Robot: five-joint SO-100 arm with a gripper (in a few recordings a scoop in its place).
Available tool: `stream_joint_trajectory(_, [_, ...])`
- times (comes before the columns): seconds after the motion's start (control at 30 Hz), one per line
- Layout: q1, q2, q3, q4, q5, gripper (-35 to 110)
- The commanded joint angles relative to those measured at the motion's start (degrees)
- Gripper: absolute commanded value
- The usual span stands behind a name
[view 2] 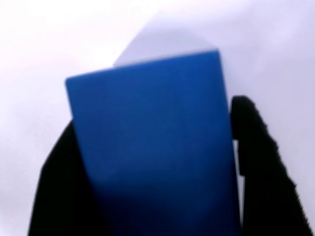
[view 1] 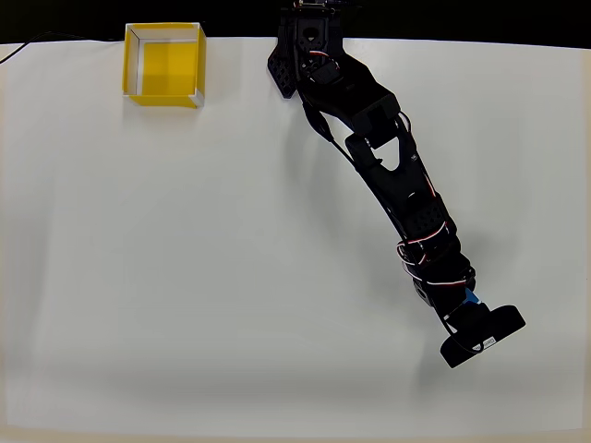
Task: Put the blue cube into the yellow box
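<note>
I see gripper [view 2: 152, 162] clamped on cube [view 2: 147, 142]; box [view 1: 163, 63] lies at ten o'clock, well apart across table [view 1: 185, 277].

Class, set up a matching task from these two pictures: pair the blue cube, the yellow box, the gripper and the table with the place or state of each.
Things:
1. blue cube
2. yellow box
3. gripper
4. table

Places or states:
A. white surface beneath everything
B. top left of the overhead view, nothing inside
C. held between two black fingers in the wrist view
D. shut on a block, at the arm's lower-right end in the overhead view

Pairs: 1-C, 2-B, 3-D, 4-A
</note>
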Motion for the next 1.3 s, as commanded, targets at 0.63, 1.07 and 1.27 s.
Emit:
stream_joint_trajectory(0.63, [12.57, 31.46, -13.45, 18.02, 9.58, 9])
stream_joint_trajectory(1.07, [39.73, 45.53, -13.01, 27.25, 18.28, 8])
stream_joint_trajectory(1.27, [53.09, 49.04, -10.28, 30.67, 20.21, 8])
